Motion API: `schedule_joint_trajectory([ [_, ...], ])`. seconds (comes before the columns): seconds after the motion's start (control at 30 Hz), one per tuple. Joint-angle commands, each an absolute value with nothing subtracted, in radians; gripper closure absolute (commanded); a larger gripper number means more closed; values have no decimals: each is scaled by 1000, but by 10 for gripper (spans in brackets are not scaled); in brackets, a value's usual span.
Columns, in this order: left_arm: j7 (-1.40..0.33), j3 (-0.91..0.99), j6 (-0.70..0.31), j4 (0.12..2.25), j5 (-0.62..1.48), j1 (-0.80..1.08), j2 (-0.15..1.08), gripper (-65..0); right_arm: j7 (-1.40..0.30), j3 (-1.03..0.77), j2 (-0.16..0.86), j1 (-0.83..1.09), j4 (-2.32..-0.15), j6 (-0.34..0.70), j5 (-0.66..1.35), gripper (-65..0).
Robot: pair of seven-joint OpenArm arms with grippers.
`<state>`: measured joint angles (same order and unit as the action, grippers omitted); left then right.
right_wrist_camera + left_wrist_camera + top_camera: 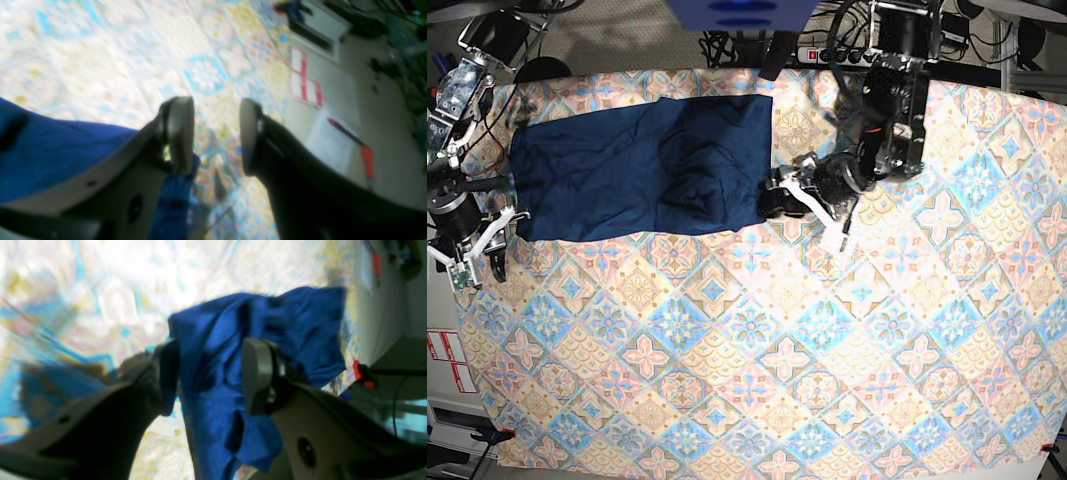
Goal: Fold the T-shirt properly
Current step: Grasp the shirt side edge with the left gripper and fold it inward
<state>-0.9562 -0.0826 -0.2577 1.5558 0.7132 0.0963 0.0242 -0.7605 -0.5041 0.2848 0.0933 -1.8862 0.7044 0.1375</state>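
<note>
The T-shirt (627, 170) is a plain dark navy cloth lying flat as a wide rectangle at the back left of the patterned tablecloth (777, 350). My left gripper (779, 200) hovers at the shirt's right edge. In the left wrist view its fingers stand apart, the left gripper (211, 350) open over rumpled blue T-shirt (300, 316) fabric that they do not pinch. My right gripper (482, 265) sits just off the shirt's near left corner. The right gripper (213, 106) is open with only tablecloth between its fingers, and the T-shirt (50, 150) lies beside it.
A power strip and cables (827, 45) crowd the table's back edge behind the left arm. Beside the table's left edge lie papers with red marks (305, 83) and a red-tipped pen (365, 153). A red clamp (363, 375) grips the tablecloth's edge.
</note>
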Motion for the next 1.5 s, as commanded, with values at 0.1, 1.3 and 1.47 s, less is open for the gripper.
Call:
schedule_joint_trajectory([
  [0.1, -943, -84, -269, 1491, 742, 45, -2, -299, -739, -516, 303, 82, -1905, 698, 147, -218],
  [1.3, -944, -312, -274, 1422, 736, -108, -157, -13, -739, -513, 318, 82, -1905, 698, 148, -218],
  [1.47, -944, -475, -272, 1334, 746, -180, -157, -12, -739, -518, 318, 82, -1906, 698, 150, -218],
])
